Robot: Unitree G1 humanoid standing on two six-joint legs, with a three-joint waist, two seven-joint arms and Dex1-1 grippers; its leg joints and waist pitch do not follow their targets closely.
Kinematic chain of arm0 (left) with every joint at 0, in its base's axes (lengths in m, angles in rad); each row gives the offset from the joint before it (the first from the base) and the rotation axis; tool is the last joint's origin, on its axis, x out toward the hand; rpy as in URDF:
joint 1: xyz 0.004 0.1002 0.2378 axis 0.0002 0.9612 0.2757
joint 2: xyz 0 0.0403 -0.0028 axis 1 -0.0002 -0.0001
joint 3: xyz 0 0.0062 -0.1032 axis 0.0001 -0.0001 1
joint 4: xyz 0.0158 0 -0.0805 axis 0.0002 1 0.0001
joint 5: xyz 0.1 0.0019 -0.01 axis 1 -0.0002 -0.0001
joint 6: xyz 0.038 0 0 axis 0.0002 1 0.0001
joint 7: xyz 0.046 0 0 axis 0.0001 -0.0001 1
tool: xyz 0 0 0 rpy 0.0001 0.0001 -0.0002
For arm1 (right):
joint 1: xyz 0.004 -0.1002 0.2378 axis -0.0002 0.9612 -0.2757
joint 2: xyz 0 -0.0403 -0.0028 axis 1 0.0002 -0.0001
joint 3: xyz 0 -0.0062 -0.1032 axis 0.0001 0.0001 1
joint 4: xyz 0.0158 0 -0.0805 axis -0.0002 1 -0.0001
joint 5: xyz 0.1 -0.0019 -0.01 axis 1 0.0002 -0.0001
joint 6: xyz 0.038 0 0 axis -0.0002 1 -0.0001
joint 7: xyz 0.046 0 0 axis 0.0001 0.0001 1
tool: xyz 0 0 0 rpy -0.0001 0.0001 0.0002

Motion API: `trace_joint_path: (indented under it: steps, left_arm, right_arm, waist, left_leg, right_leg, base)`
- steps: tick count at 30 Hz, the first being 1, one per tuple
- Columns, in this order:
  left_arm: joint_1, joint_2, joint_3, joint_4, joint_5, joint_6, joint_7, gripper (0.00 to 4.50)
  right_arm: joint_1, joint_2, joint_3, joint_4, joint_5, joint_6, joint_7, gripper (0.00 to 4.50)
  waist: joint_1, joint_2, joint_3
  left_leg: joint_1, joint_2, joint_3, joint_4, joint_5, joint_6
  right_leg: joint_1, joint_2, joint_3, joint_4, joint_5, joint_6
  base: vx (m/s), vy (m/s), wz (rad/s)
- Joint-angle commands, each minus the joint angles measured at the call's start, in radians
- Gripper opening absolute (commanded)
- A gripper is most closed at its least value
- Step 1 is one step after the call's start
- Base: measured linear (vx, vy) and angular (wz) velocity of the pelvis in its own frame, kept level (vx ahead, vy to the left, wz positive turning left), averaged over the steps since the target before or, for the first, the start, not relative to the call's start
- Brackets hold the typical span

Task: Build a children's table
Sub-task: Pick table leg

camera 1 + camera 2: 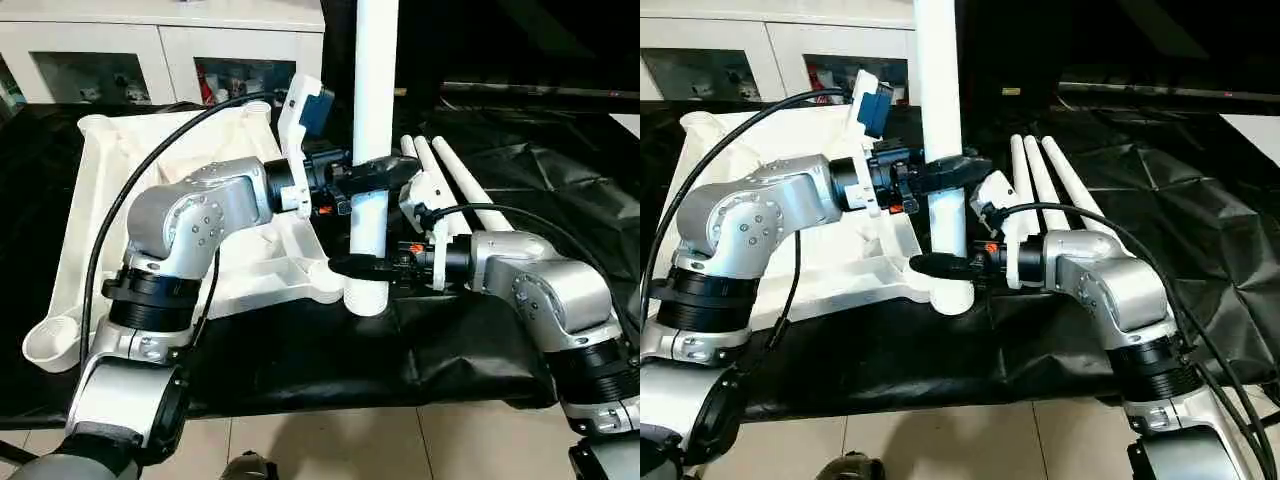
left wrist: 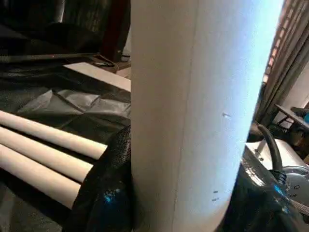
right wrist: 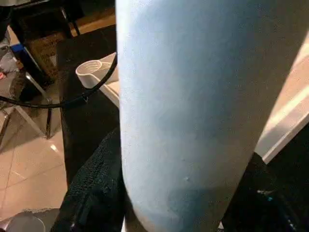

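My silver forearms (image 1: 190,225) frame centre: left tool (image 1: 372,176) and right tool (image 1: 355,265) both clench the upright leg (image 1: 374,100), not seated in the overturned table's (image 1: 120,180) near corner socket (image 1: 368,298).

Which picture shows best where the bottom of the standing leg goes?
The left eye view: the upright leg ends free, not in the tabletop's near corner socket, held by the left pincer and right pincer. The right eye view shows the same. Both wrist views show the tube close up, not its bottom end.
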Motion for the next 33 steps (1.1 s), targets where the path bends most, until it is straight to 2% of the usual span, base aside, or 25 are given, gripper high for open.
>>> trace_joint_path:
  steps: [1,5,6,10,11,13,14,16,17,18,19,20,22,23,27,28,29,30,31,32,33]
  left_arm:
    - [-0.022,0.002,-0.005,-0.009,0.005,-0.007,-0.008,1.84]
    - [-0.020,0.003,-0.004,-0.009,0.003,-0.002,-0.012,1.84]
    - [-0.018,0.007,-0.012,-0.013,0.011,-0.007,-0.017,2.40]
    - [-0.020,-0.017,0.017,-0.007,-0.018,0.022,0.015,2.61]
    - [-0.020,-0.020,0.021,-0.006,-0.020,0.023,0.019,2.83]
    - [-0.009,-0.063,0.075,0.004,-0.045,-0.033,0.045,2.91]
    - [-0.002,-0.084,0.095,0.005,-0.049,-0.074,0.056,2.95]
    - [0.014,-0.119,0.124,0.001,-0.051,-0.151,0.071,3.19]
    - [0.020,-0.128,0.131,-0.002,-0.051,-0.174,0.072,3.19]
    - [0.020,-0.128,0.131,-0.002,-0.051,-0.174,0.072,3.26]
    - [0.028,-0.152,0.158,-0.001,-0.077,-0.190,0.077,3.28]
    - [0.041,-0.184,0.191,-0.003,-0.111,-0.205,0.085,3.28]
    - [0.055,-0.211,0.211,-0.007,-0.132,-0.222,0.086,3.28]
    - [0.071,-0.236,0.220,-0.018,-0.142,-0.232,0.079,3.28]
    - [0.105,-0.269,0.229,-0.023,-0.152,-0.256,0.094,3.28]
    - [0.105,-0.269,0.230,-0.023,-0.152,-0.256,0.094,3.28]
    - [0.111,-0.261,0.227,-0.016,-0.136,-0.266,0.108,3.28]
    - [0.122,-0.213,0.197,0.010,-0.058,-0.286,0.130,3.28]
    - [0.126,-0.190,0.171,0.020,-0.011,-0.302,0.138,3.28]
    - [0.131,-0.159,0.137,0.034,0.051,-0.324,0.149,3.28]
    - [0.144,-0.072,0.036,0.074,0.209,-0.384,0.154,3.28]
  right_arm:
    - [-0.004,-0.015,0.006,-0.010,0.006,0.008,0.008,1.94]
    - [-0.001,-0.012,0.004,-0.012,0.004,0.006,0.005,1.93]
    - [0.001,-0.008,0.001,-0.011,0.002,0.001,0.000,1.93]
    - [0.004,0.015,-0.018,-0.004,-0.002,-0.016,-0.035,1.93]
    - [0.004,0.018,-0.020,-0.004,-0.002,-0.017,-0.038,1.93]
    - [0.010,0.054,-0.053,0.001,0.007,-0.034,-0.085,1.93]
    - [0.011,0.070,-0.070,0.003,0.014,-0.040,-0.105,1.93]
    - [0.013,0.097,-0.100,0.002,0.033,-0.046,-0.131,1.92]
    - [0.014,0.105,-0.109,0.001,0.041,-0.047,-0.136,1.92]
    - [0.014,0.105,-0.109,0.001,0.041,-0.047,-0.136,1.92]
    - [0.013,0.121,-0.132,-0.004,0.062,-0.046,-0.149,1.92]
    - [0.013,0.140,-0.159,-0.011,0.089,-0.044,-0.164,1.92]
    - [0.012,0.158,-0.186,-0.017,0.114,-0.043,-0.180,1.92]
    - [0.011,0.179,-0.213,-0.020,0.131,-0.046,-0.197,1.92]
    - [0.005,0.216,-0.258,0.003,0.120,-0.093,-0.273,1.92]
    - [0.005,0.217,-0.258,0.004,0.119,-0.094,-0.275,1.92]
    - [0.001,0.221,-0.262,0.022,0.092,-0.121,-0.310,1.92]
    - [-0.006,0.224,-0.267,0.071,0.015,-0.200,-0.389,1.92]
    - [-0.006,0.220,-0.264,0.083,-0.007,-0.219,-0.406,1.92]
    - [-0.006,0.215,-0.260,0.100,-0.037,-0.245,-0.429,1.92]
    - [0.000,0.202,-0.257,0.124,-0.069,-0.264,-0.453,1.92]
  waist:
    - [-0.001,-0.004,-0.079]
    - [-0.001,-0.004,-0.079]
    - [-0.001,-0.004,-0.079]
    - [-0.001,-0.004,-0.079]
    - [-0.002,-0.004,-0.079]
    - [-0.001,-0.002,-0.079]
    - [-0.002,-0.005,-0.079]
    - [0.002,-0.001,-0.081]
    - [0.001,-0.004,-0.080]
    - [0.002,-0.003,-0.081]
    - [0.001,-0.002,-0.080]
    - [-0.001,0.000,-0.080]
    - [0.001,-0.002,-0.081]
    - [0.001,0.001,-0.081]
    - [-0.002,0.003,-0.079]
    - [-0.004,0.009,-0.078]
    - [-0.003,0.007,-0.079]
    - [-0.003,0.012,-0.078]
    - [-0.009,0.011,-0.076]
    - [-0.010,0.009,-0.076]
    - [-0.010,0.011,-0.075]
  left_leg:
    - [0.041,0.053,-0.019,-0.059,-0.135,-0.011]
    - [0.041,0.053,-0.019,-0.059,-0.134,-0.009]
    - [0.042,0.053,-0.019,-0.059,-0.135,-0.009]
    - [0.041,0.053,-0.019,-0.059,-0.137,-0.013]
    - [0.042,0.053,-0.020,-0.059,-0.137,-0.013]
    - [0.040,0.053,-0.019,-0.059,-0.140,-0.015]
    - [0.038,0.053,-0.019,-0.059,-0.139,-0.011]
    - [0.039,0.054,-0.021,-0.058,-0.139,-0.009]
    - [0.040,0.054,-0.020,-0.059,-0.141,-0.005]
    - [0.040,0.054,-0.021,-0.059,-0.141,-0.004]
    - [0.040,0.054,-0.021,-0.061,-0.141,-0.006]
    - [0.038,0.053,-0.020,-0.060,-0.146,-0.004]
    - [0.039,0.054,-0.019,-0.059,-0.149,0.000]
    - [0.039,0.054,-0.020,-0.059,-0.154,-0.001]
    - [0.041,0.055,-0.021,-0.064,-0.173,-0.015]
    - [0.042,0.056,-0.022,-0.066,-0.186,-0.027]
    - [0.044,0.055,-0.022,-0.067,-0.198,-0.034]
    - [0.043,0.056,-0.024,-0.068,-0.201,-0.043]
    - [0.046,0.054,-0.024,-0.073,-0.223,-0.063]
    - [0.048,0.054,-0.026,-0.075,-0.235,-0.075]
    - [0.047,0.053,-0.028,-0.078,-0.242,-0.082]
  right_leg:
    - [0.039,-0.085,0.041,-0.071,-0.016,-0.223]
    - [0.040,-0.085,0.041,-0.071,-0.014,-0.225]
    - [0.039,-0.085,0.041,-0.071,-0.016,-0.225]
    - [0.039,-0.085,0.041,-0.071,-0.020,-0.229]
    - [0.039,-0.085,0.041,-0.070,-0.018,-0.230]
    - [0.039,-0.087,0.041,-0.071,-0.016,-0.234]
    - [0.040,-0.089,0.042,-0.074,-0.009,-0.241]
    - [0.041,-0.090,0.040,-0.071,0.000,-0.240]
    - [0.042,-0.087,0.041,-0.073,0.003,-0.236]
    - [0.042,-0.087,0.041,-0.073,0.002,-0.233]
    - [0.041,-0.085,0.040,-0.071,0.002,-0.227]
    - [0.041,-0.088,0.041,-0.073,0.008,-0.235]
    - [0.041,-0.088,0.040,-0.073,0.011,-0.245]
    - [0.040,-0.087,0.040,-0.073,0.003,-0.242]
    - [0.038,-0.086,0.040,-0.077,-0.024,-0.227]
    - [0.037,-0.085,0.041,-0.079,-0.037,-0.217]
    - [0.038,-0.085,0.041,-0.080,-0.049,-0.209]
    - [0.036,-0.087,0.041,-0.080,-0.057,-0.203]
    - [0.030,-0.083,0.041,-0.085,-0.093,-0.182]
    - [0.032,-0.083,0.043,-0.088,-0.132,-0.146]
    - [0.033,-0.084,0.044,-0.093,-0.157,-0.125]
  base:
    - [0.000,0.000,0.00]
    - [0.000,0.000,0.00]
    - [0.000,0.000,0.00]
    - [0.000,0.000,0.00]
    - [0.000,0.000,0.00]
    - [0.000,0.000,0.00]
    - [0.000,0.000,0.00]
    - [0.000,0.000,0.00]
    - [0.000,0.000,0.00]
    - [0.000,0.000,0.00]
    - [0.000,0.000,0.00]
    - [0.000,0.000,0.00]
    - [0.000,0.000,0.00]
    - [0.000,0.000,0.00]
    - [0.000,0.000,0.00]
    - [0.000,0.000,0.00]
    - [0.000,0.000,0.00]
    - [0.000,0.000,0.00]
    - [0.000,0.000,0.00]
    - [0.000,0.000,0.00]
    - [0.000,0.000,0.00]
